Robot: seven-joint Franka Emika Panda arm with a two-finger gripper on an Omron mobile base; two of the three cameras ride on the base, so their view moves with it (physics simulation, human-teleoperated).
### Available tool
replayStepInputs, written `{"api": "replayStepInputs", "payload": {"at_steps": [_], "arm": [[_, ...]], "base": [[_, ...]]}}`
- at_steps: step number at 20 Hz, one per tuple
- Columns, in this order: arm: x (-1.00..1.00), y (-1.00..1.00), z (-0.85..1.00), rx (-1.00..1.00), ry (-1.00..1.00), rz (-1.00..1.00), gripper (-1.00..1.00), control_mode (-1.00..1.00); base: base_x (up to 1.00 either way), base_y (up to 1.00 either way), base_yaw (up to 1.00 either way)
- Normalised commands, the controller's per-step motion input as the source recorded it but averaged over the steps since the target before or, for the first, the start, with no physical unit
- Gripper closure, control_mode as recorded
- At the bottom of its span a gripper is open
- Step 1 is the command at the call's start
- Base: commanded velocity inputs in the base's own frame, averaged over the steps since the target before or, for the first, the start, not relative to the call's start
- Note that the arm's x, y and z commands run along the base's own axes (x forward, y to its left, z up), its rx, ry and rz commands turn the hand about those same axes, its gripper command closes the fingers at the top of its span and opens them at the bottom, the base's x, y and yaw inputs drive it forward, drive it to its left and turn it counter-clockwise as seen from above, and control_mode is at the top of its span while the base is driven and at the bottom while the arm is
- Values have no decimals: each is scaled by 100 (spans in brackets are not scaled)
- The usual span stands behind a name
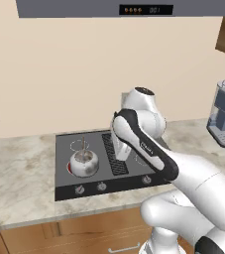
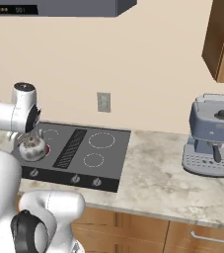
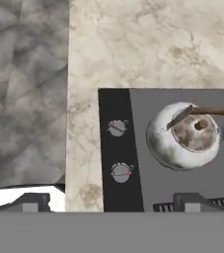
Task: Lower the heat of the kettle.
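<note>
End effector [image 3: 108, 205] is seen at the bottom of the hand view, its two dark tips set wide apart, nothing pinched between them. It hangs above the cooktop [image 1: 109, 178], not touching any knob. Kettle [image 1: 84, 163] sits at centre-left of the left base view, on the front left burner, with a red glow at its lower left edge; burner is judged to be on. In the hand view the kettle [image 3: 183, 136] is at right of centre, and two knobs [image 3: 117, 127] lie left of it on the black front strip, just beside the counter [image 3: 148, 44]. Which knob drives the kettle's burner cannot be told for sure; the upper one in the hand view is judged likelier, being nearest the strip's end. Coffee machine [image 2: 209, 143] stands well apart at right of the right base view.

Progress is judged early: approach made, no knob gripped, heat not lowered. Left to do: descent, closing on the knob, a partial turn.
</note>
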Motion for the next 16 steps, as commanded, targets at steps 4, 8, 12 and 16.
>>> {"api": "replayStepInputs", "payload": {"at_steps": [4, 8, 12, 16], "arm": [[0, 63, -36, -19, 0, 63, -100, -100], [0, 61, -45, -18, 0, 65, -100, -100], [0, 64, -56, -16, 0, 64, -100, -100], [0, 46, -58, -16, 0, 58, -100, -100]], "base": [[0, 0, 0], [0, 0, 0], [0, 0, 0], [0, 0, 0]]}}
